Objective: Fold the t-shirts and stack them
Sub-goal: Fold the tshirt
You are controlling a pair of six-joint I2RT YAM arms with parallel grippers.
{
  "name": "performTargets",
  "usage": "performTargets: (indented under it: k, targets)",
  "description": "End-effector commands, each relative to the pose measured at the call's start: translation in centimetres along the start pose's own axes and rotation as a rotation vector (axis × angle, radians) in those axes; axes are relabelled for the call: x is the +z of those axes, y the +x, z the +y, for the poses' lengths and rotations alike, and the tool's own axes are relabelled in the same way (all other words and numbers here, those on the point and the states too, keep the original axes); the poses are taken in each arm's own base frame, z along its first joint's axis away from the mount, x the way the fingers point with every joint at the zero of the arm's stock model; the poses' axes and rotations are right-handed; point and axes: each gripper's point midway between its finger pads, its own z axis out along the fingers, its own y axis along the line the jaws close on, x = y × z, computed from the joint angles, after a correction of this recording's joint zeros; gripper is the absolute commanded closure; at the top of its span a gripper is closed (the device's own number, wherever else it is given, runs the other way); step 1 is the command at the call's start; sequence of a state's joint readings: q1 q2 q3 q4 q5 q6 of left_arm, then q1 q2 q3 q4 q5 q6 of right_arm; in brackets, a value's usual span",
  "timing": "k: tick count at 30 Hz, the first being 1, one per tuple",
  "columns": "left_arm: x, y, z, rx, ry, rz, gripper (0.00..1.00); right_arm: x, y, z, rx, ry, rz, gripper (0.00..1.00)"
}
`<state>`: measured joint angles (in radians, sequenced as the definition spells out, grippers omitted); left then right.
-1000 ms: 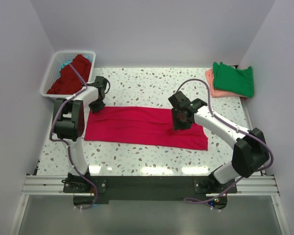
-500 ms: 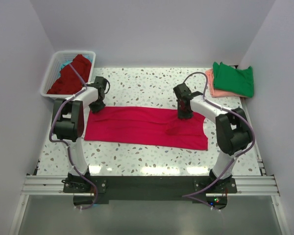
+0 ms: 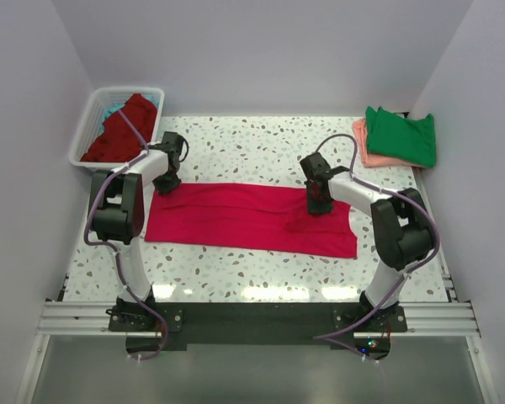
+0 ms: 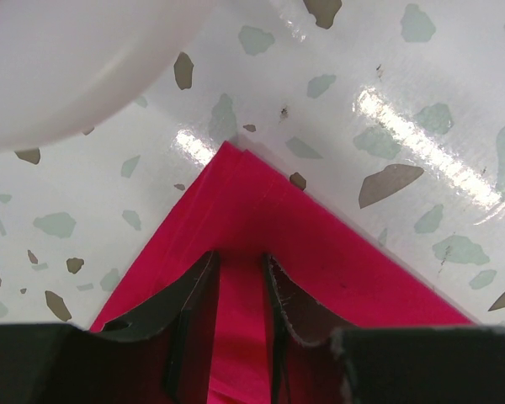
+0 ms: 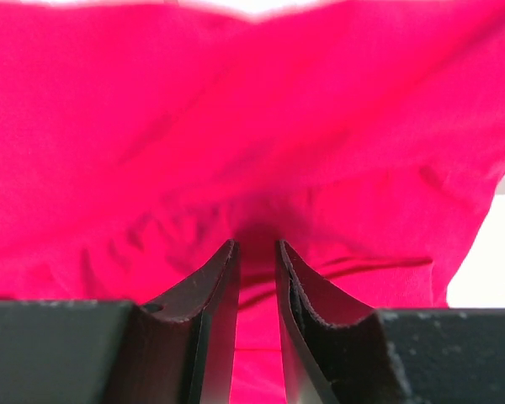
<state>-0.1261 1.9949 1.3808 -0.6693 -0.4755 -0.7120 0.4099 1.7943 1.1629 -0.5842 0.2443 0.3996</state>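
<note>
Shirt point(image 3: 236, 220) in long strip, mid-frame | left end effector point(image 4: 240, 282) narrow, open over upper-left corner | right end effector point(image 5: 257, 261) narrow, open over right part | advice: lift both evenly, keep cloth taut

Robotics lab test cell. Table point(image 3: 252, 143) with glossy speckled top, boxed by plain pale walls point(image 3: 261, 59) on far, left and right sides. Along table's near edge: aluminium rail point(image 3: 67, 318) and black plate point(image 3: 252, 321). Left arm point(image 3: 118, 206) and right arm point(image 3: 362, 189) mounted there, purple cables point(image 3: 91, 223) looping off them. Laundry as props: white slatted basket point(image 3: 84, 126) of clothes at table's far-left corner, folded shirts point(image 3: 401, 135) at far-right corner, crimson-pink t-shirt point(image 3: 236, 215) across table's middle. Hard lamp glare point(image 3: 265, 292) near table's front edge.
</note>
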Motion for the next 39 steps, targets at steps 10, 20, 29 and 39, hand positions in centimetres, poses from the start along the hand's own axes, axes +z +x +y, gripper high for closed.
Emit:
performTargets:
  k: [10, 20, 29, 39]
  targets:
    - [-0.1, -0.4, -0.4, 0.003, 0.022, -0.001, 0.69, -3.7, 4.1, -1.4, 0.036, -0.049, 0.038, 0.74]
    - [0.3, -0.2, -0.4, 0.006, 0.016, 0.005, 0.69, -5.4, 9.6, 0.1, 0.033, -0.129, 0.158, 0.75]
    - [0.4, -0.1, -0.3, 0.009, 0.009, 0.009, 0.69, -6.9, 11.9, 0.3, 0.019, -0.129, 0.181, 0.77]
    - [0.2, -0.5, -0.5, 0.006, 0.013, 0.003, 0.69, -9.7, 5.2, -1.9, 0.015, 0.009, -0.043, 0.72]
